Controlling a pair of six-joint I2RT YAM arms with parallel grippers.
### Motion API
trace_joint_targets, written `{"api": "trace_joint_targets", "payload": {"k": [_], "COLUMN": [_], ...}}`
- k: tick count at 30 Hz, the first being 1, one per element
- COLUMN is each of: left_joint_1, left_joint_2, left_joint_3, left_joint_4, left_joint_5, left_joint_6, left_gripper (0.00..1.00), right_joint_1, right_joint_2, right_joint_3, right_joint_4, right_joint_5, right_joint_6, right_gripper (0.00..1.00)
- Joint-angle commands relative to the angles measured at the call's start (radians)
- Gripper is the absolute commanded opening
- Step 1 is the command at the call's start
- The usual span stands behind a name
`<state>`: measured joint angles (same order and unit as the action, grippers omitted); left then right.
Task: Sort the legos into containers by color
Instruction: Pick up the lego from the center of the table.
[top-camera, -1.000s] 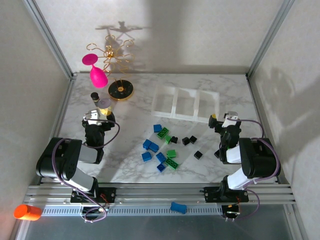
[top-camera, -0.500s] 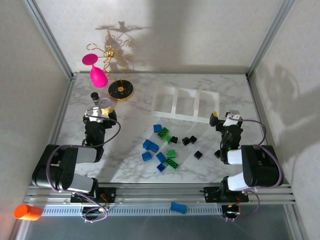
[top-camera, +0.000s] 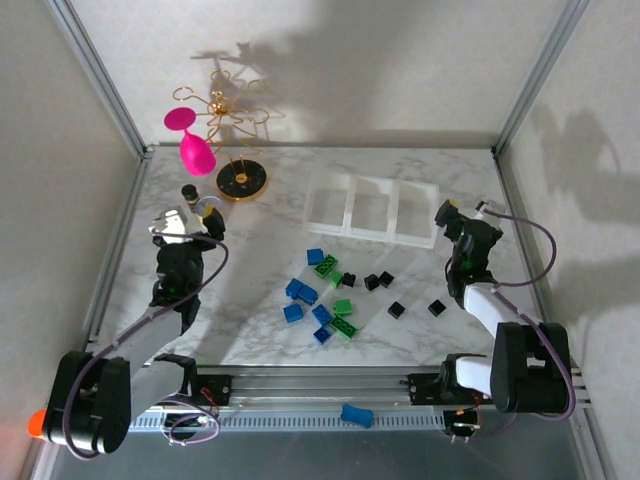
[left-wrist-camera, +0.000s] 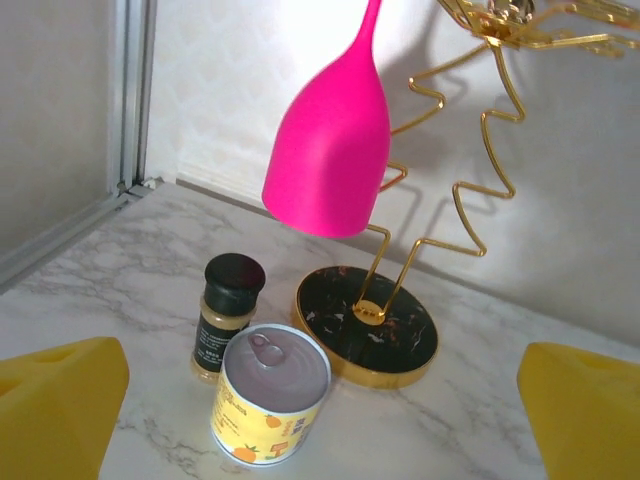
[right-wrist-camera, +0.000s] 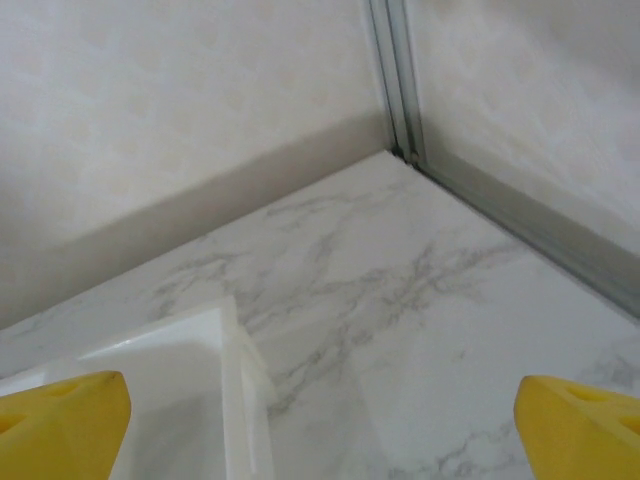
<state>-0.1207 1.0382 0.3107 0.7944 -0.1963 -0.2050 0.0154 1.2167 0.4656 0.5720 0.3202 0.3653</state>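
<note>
Several blue, green and black legos lie scattered mid-table, among them a blue one (top-camera: 315, 256), a green one (top-camera: 326, 266) and a black one (top-camera: 397, 310). Another blue lego (top-camera: 356, 415) rests off the table on the front rail. The white three-compartment tray (top-camera: 347, 208) sits behind them with nothing showing inside; its right corner (right-wrist-camera: 215, 345) appears in the right wrist view. My left gripper (top-camera: 185, 226) (left-wrist-camera: 325, 425) is open at the left, facing the yellow-labelled can, far from the bricks. My right gripper (top-camera: 456, 222) (right-wrist-camera: 320, 430) is open beside the tray's right end, holding nothing.
Just ahead of the left gripper stand a yellow-labelled can (left-wrist-camera: 270, 395) (top-camera: 210, 207) and a dark-capped spice jar (left-wrist-camera: 228, 312). Behind them a gold wire stand (left-wrist-camera: 367, 322) (top-camera: 240, 181) carries a pink glass (left-wrist-camera: 332, 150) (top-camera: 190, 146). An orange cylinder (top-camera: 36, 423) lies at the front left corner.
Both arms have unfolded from their hunched pose, and the grippers rose and shifted outward. A black brick near the right arm is now fully in sight. The legos have not moved.
</note>
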Motion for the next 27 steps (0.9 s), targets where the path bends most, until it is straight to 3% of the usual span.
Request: {"api": "trace_joint_targets", "payload": {"k": [1,6,10,21,27], "left_joint_1": [0.010,0.017,-0.020,-0.212,-0.354], "left_joint_2": [-0.026,-0.015,-0.046,-0.099,-0.065], "left_joint_3": [0.059,0.130,0.121,0.160,0.194], "left_joint_4": [-0.142,-0.301,-0.344,-0.528,-0.556], "left_joint_5": [-0.051,0.002,0.024,0.156,0.163], "left_joint_6": [-0.123,-0.262,-0.289,-0.277,-0.316], "left_gripper": [0.99,0.99,1.00,0.99,0.99], "right_joint_1": [-0.004,0.004,0.038,0.233,0.363], "right_joint_2": [-0.031,-0.052,-0.059,-0.049,-0.014], "right_joint_3": [0.027,0.051,0.097,0.206,0.265], "right_joint_4": [-0.162,-0.263,-0.380,-0.631,-0.774], "right_joint_5": [-0.029,-0.110,-0.137,-0.201,-0.179], "right_joint_6": [0.092,0.118,0.110,0.093,0.111], "right_gripper": [0.99,0.99,0.99,0.99,0.99]}}
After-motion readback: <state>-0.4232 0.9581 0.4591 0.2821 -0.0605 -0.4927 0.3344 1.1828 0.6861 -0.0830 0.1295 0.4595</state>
